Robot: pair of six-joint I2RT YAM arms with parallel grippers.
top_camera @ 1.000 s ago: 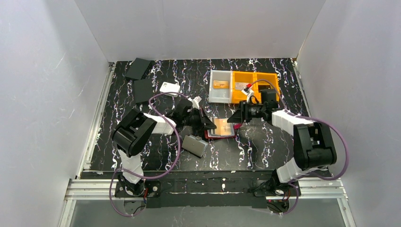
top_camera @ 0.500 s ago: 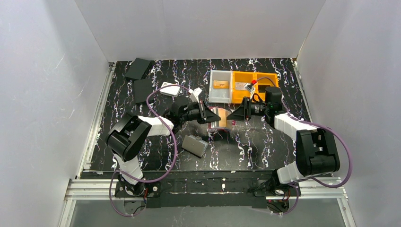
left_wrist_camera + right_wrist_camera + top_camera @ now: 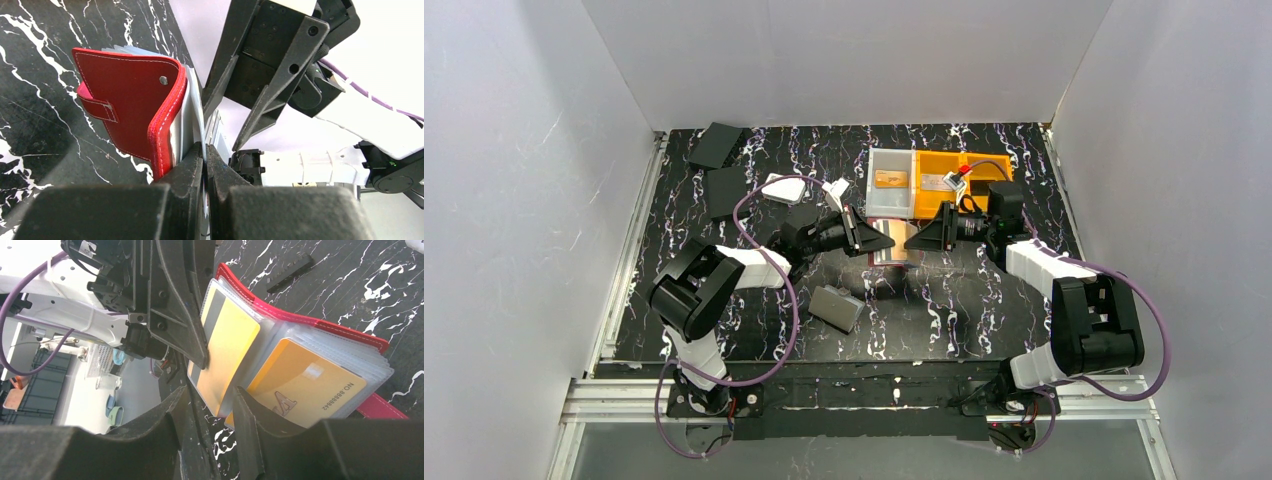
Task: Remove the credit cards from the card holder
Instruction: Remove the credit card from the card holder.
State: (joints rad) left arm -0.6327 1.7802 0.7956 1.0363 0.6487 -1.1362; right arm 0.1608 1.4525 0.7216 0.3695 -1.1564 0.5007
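Red stitched-leather card holder (image 3: 130,95), clear sleeves (image 3: 300,332), glossy yellow credit cards (image 3: 227,352)

Left arm (image 3: 759,265) and right arm (image 3: 1034,258), white shells, black joint housings, purple cables (image 3: 350,76), black tapered fingers (image 3: 272,85), small round screw heads, black bases.

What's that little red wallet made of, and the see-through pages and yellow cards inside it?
The card holder looks like red leather or an imitation: smooth matte face, white stitched edges. Its sleeves seem soft clear plastic, glossy and see-through. The cards look like stiff, smooth plastic, printed orange-yellow.
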